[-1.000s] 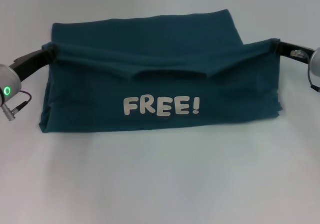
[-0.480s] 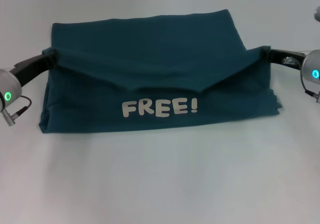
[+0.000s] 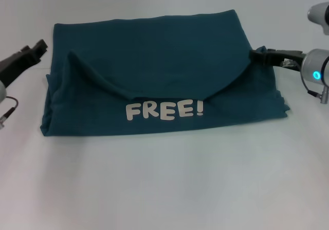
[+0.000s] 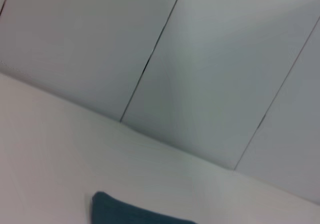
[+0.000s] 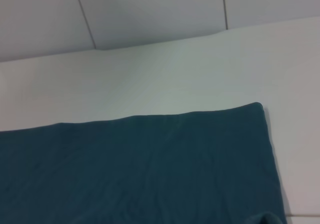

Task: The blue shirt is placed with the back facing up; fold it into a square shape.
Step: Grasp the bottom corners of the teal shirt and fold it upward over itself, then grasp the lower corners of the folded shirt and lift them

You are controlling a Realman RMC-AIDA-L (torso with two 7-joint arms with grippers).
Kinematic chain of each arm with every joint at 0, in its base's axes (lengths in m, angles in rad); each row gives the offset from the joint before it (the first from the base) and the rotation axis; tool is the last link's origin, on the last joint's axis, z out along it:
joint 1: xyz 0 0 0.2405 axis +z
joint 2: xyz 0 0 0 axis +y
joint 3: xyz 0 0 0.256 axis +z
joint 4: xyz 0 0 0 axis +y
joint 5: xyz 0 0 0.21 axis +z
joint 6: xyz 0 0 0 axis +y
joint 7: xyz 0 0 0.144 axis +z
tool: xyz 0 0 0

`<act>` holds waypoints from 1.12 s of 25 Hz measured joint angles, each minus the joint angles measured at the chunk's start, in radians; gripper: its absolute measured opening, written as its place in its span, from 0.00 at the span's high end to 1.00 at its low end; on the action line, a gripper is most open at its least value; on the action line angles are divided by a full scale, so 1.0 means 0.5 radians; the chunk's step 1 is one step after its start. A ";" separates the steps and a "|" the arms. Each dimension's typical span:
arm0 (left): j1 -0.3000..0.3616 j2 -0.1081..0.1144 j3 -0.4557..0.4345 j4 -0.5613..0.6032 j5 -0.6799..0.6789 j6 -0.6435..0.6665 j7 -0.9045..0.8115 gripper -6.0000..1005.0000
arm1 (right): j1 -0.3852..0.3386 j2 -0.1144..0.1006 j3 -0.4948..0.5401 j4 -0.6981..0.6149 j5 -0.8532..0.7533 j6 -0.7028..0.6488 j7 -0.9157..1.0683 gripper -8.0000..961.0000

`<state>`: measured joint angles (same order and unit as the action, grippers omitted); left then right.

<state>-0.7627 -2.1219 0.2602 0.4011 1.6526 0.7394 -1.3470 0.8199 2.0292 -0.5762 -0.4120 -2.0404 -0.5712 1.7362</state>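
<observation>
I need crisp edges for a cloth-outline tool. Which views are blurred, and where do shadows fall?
Head view: the blue shirt and its white lettering read sharply, with a faint shadow on the table along the near hem. Left wrist view: soft and smeared, only a shirt corner showing. Right wrist view: mildly soft, evenly lit, no glare.

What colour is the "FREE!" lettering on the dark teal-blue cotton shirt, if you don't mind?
White lettering on the dark teal-blue cotton shirt; clearest in the head view.

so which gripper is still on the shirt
The right gripper is letting go of the blue shirt at its right edge; the left gripper sits clear of the shirt's left edge.
</observation>
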 joint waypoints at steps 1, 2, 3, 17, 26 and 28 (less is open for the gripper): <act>0.024 -0.006 0.005 0.029 -0.014 0.036 -0.002 0.70 | -0.006 -0.007 0.005 -0.009 0.002 -0.034 0.004 0.53; 0.044 -0.008 0.009 0.051 -0.015 0.080 -0.006 0.68 | -0.016 -0.016 0.011 -0.020 0.002 -0.090 0.011 0.49; 0.061 -0.010 0.012 0.067 -0.014 0.114 -0.011 0.66 | -0.030 -0.022 0.015 -0.036 0.002 -0.144 0.026 0.45; 0.466 0.007 0.624 0.462 0.007 0.449 -0.514 0.14 | -0.415 -0.156 0.009 -0.390 -0.009 -0.963 0.455 0.23; 0.515 0.001 0.631 0.480 0.223 0.518 -0.559 0.10 | -0.429 -0.301 -0.005 -0.395 -0.285 -1.211 0.903 0.23; 0.515 0.001 0.631 0.481 0.307 0.524 -0.566 0.10 | -0.415 -0.305 -0.005 -0.405 -0.371 -1.216 0.961 0.23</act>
<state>-0.5051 -2.1215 0.5757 0.6416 1.8062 1.0016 -1.6300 0.6122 1.8764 -0.5788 -0.6144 -2.2261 -1.1791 2.2165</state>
